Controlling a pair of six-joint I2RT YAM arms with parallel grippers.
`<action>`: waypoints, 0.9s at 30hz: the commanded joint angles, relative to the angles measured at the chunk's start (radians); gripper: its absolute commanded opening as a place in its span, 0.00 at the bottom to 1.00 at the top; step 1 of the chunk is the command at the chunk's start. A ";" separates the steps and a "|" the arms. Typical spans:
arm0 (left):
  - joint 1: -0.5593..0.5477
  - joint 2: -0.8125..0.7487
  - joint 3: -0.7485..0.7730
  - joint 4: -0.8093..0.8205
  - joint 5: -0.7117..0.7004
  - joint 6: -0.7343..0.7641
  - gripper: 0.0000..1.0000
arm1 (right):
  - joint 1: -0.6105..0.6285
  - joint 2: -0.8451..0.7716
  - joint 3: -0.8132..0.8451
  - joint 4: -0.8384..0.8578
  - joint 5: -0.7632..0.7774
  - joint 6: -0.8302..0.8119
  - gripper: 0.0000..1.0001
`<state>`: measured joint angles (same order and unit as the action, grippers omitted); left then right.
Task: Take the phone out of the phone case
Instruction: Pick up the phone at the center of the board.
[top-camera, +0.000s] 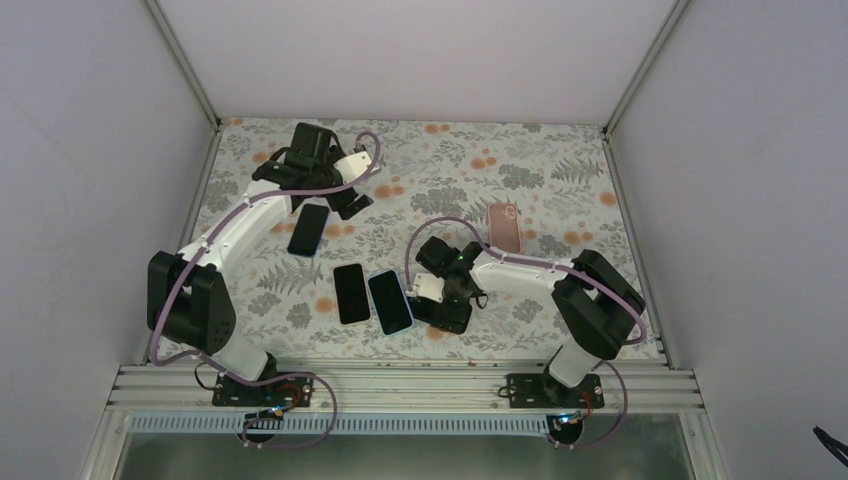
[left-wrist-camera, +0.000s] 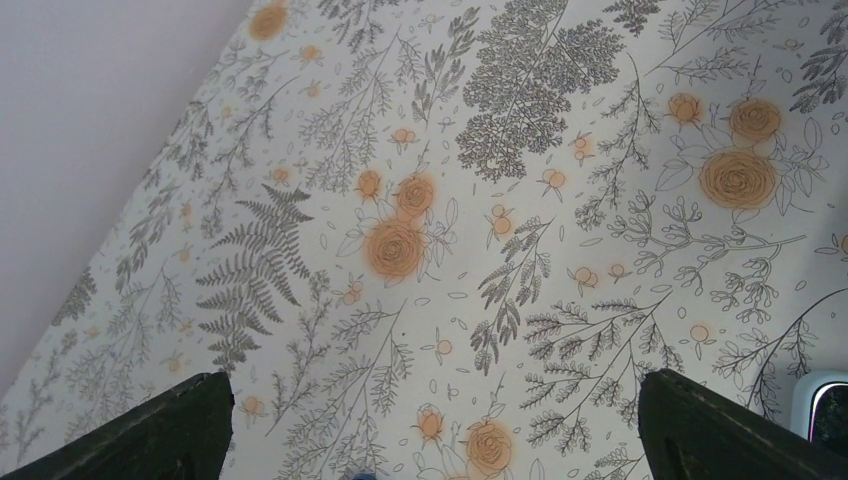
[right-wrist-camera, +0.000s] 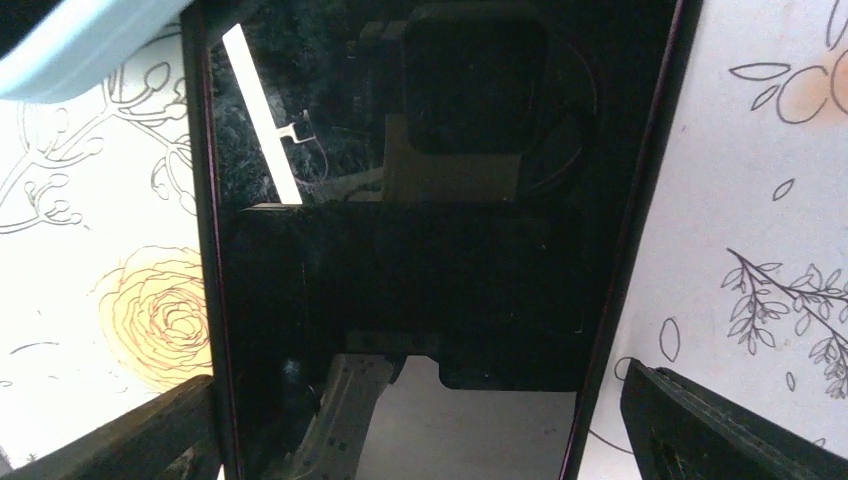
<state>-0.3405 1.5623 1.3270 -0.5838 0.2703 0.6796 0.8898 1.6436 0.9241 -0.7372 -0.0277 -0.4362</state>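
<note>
- Roughly midway along the bench, toward its near edge, we see the phone lying flat and screen-up, not yet out of its light blue phone case.
- Just beside it, on the side toward the left edge, lies a bare black handset. A dark handset sits further toward the far left corner, and a pink handset lies well apart toward the far right.
- Our right gripper sits low just beside the case, on the side toward the right edge. Its jaws are spread wide, straddling a glass slab that fills its wrist view. We cannot tell which handset that slab is.
- Our left gripper hovers near the far left corner. Its jaws are spread too, with only the floral cover between them.
- We judge the main risk to be closing on the wrong device, since the dark screens look alike.
- With nothing pinning the case, phone and case could lift or slide together, and smooth glass may slip from the pads.
- A sideways push could knock the phone into the neighbouring black handset.
</note>
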 joint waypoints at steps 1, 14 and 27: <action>0.007 -0.008 -0.013 0.022 0.018 -0.020 1.00 | 0.010 0.027 0.011 0.021 0.024 0.008 1.00; 0.008 0.025 0.023 -0.002 0.093 -0.041 1.00 | -0.002 0.032 -0.050 0.109 0.141 0.006 0.62; 0.014 0.265 0.282 -0.220 0.449 -0.063 0.99 | -0.120 -0.140 0.196 0.056 0.207 -0.023 0.54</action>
<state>-0.3317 1.7855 1.5711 -0.7414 0.6025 0.6353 0.7731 1.5234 1.0145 -0.7372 0.1234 -0.4458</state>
